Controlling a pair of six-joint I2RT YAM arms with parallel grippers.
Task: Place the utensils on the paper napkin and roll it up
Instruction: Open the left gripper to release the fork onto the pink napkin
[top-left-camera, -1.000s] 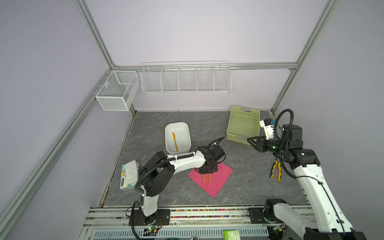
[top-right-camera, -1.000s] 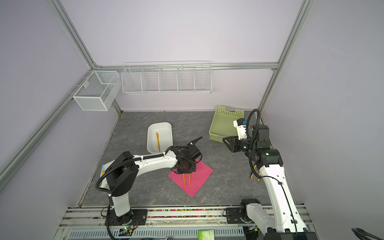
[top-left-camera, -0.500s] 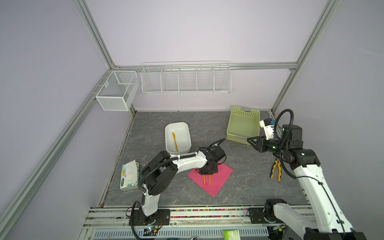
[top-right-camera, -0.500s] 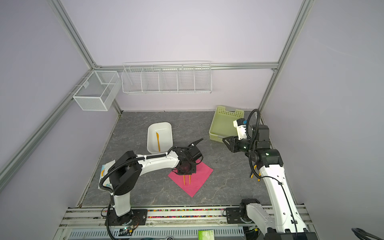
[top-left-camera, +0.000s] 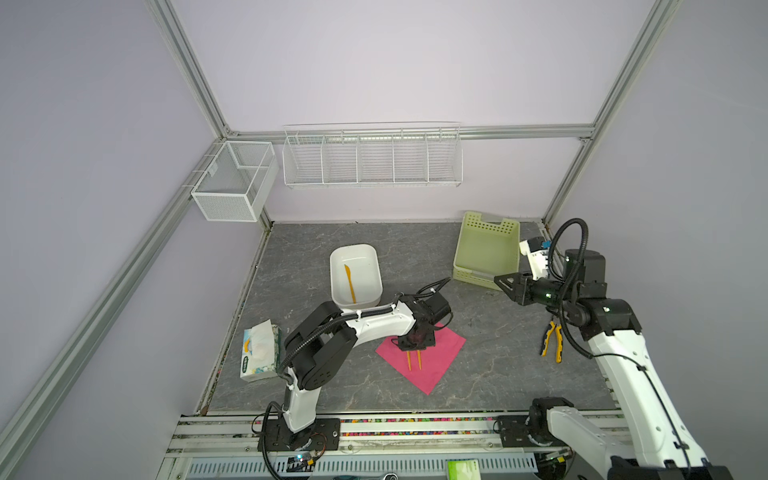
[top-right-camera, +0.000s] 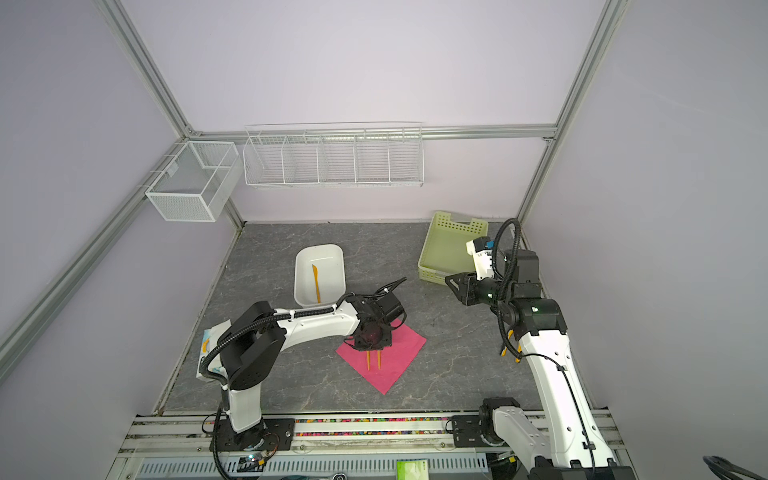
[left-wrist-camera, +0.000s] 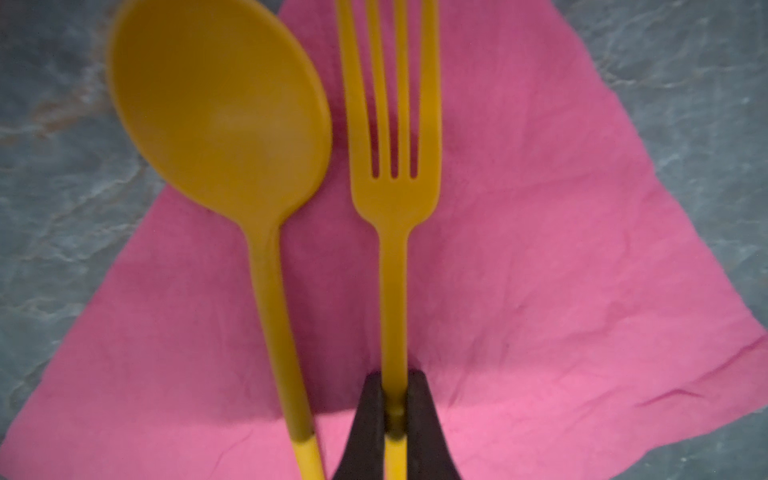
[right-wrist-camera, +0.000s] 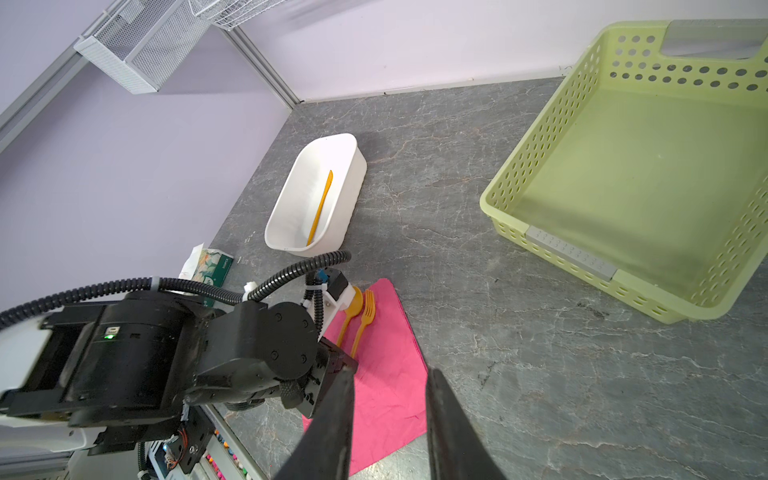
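Top views show us the left gripper (top-left-camera: 414, 347) low over the napkin (top-left-camera: 438, 353), which lies flat in the middle of the table (top-left-camera: 498, 374). The knife (top-left-camera: 350, 283) lies in the tub (top-left-camera: 369, 270) behind it, and the right gripper (top-left-camera: 500, 280) hangs in the air near the basket (top-left-camera: 486, 249), well apart from the napkin. Left wrist view: we see the jaws closed tight on the handle of the fork (left-wrist-camera: 395, 199), above the napkin; the spoon (left-wrist-camera: 232, 124) lies just beside it, its bowl partly past the paper edge. Right wrist view: we see the right jaws standing apart with nothing between them.
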